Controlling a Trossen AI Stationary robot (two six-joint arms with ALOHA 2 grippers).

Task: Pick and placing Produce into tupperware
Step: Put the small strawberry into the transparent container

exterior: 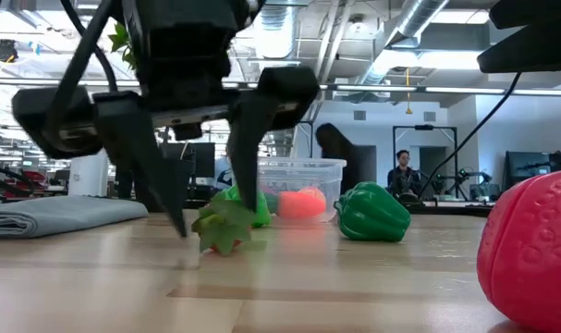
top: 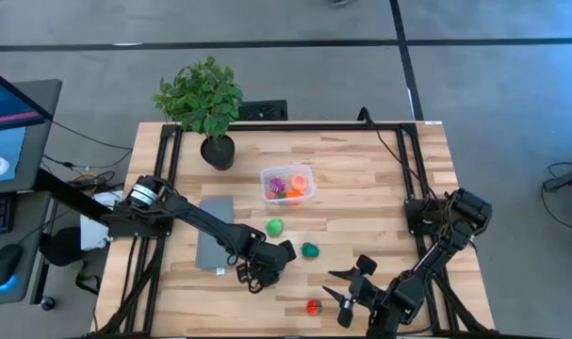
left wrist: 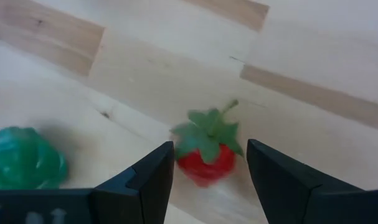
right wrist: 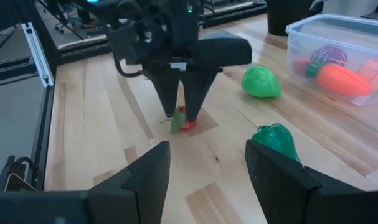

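My left gripper [top: 255, 275] is open and points down over a small red strawberry with green leaves [left wrist: 206, 154], a finger on each side of it [exterior: 220, 225]. The strawberry lies on the table near the middle of the near edge. The clear tub [top: 287, 184] stands farther back and holds purple, orange and pink pieces [right wrist: 338, 78]. On the table between tub and gripper lie a light green piece [top: 275, 227] and a dark green pepper [top: 309, 250]. A second red fruit [top: 312, 306] lies by the near edge. My right gripper [top: 347, 285] hovers open to the right of that fruit.
A flat grey slab [top: 215, 245] lies under my left arm, left of the gripper. A leafy potted plant [top: 203, 104] stands at the far left corner. A bare stretch of wood lies right of the tub. People sit in the room behind [exterior: 405, 171].
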